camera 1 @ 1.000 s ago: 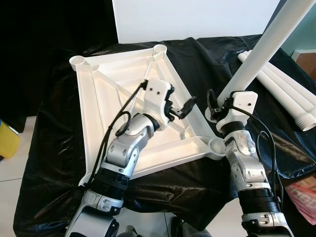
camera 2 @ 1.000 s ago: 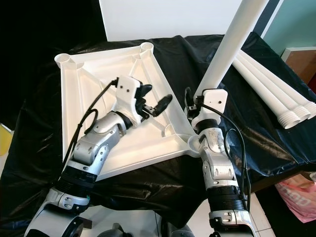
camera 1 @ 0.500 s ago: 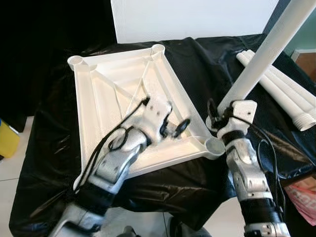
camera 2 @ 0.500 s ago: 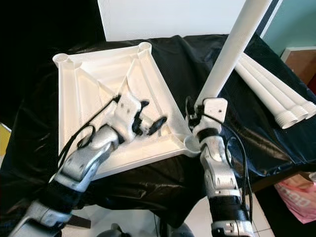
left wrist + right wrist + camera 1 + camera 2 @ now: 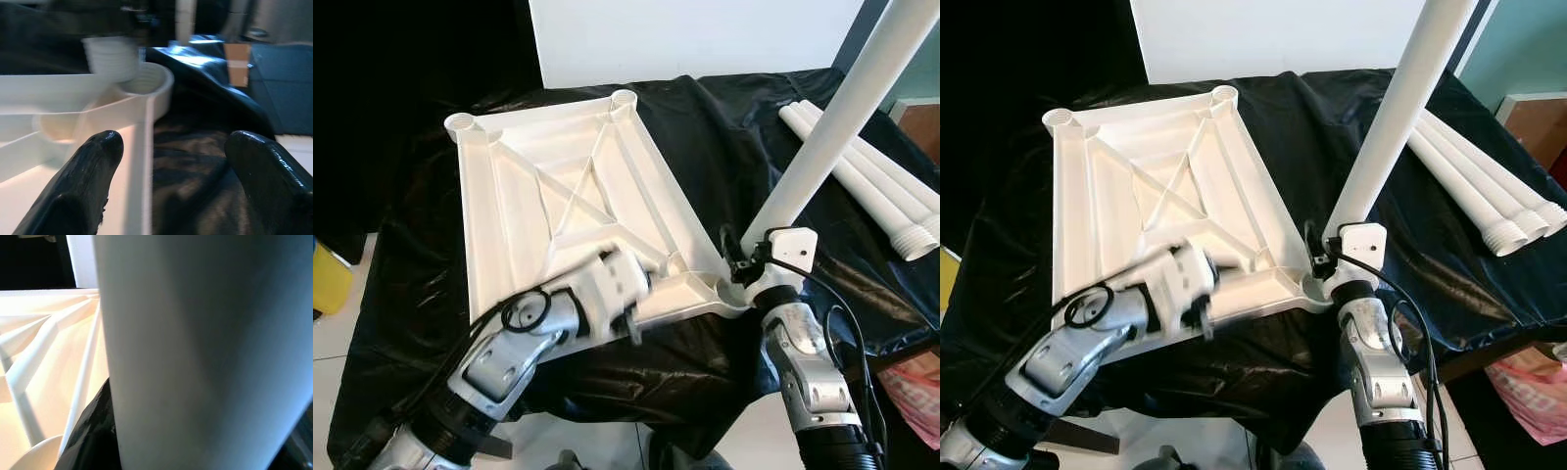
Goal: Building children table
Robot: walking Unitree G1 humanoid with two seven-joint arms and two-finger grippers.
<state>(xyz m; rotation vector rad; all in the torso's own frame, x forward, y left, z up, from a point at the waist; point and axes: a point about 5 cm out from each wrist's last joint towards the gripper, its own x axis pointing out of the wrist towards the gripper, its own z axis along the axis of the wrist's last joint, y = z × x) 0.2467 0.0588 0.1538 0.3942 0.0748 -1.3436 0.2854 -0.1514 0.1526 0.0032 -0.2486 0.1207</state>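
A white tabletop (image 5: 509,196) lies upside down on the black-draped table, ribs and corner sockets facing up. My right gripper (image 5: 744,259) is shut on a long white leg (image 5: 832,127) that slants up to the right. The leg's threaded end (image 5: 110,58) sits at the near right corner socket (image 5: 146,85). In the right wrist view the leg (image 5: 195,347) is close up, with one black finger (image 5: 93,431) against it. My left gripper (image 5: 171,161) is open and blurred at the tabletop's near edge (image 5: 631,328), its fingers on either side of the rim.
Three spare white legs (image 5: 871,181) lie on the black cloth at the right. A white board (image 5: 705,39) stands behind the table. A yellow object (image 5: 328,274) is on the floor at the left, a pink bag (image 5: 915,387) at the right.
My left gripper has pulled back from the middle of the tabletop to its near edge. The leg's lower end has come down onto the near right corner socket.
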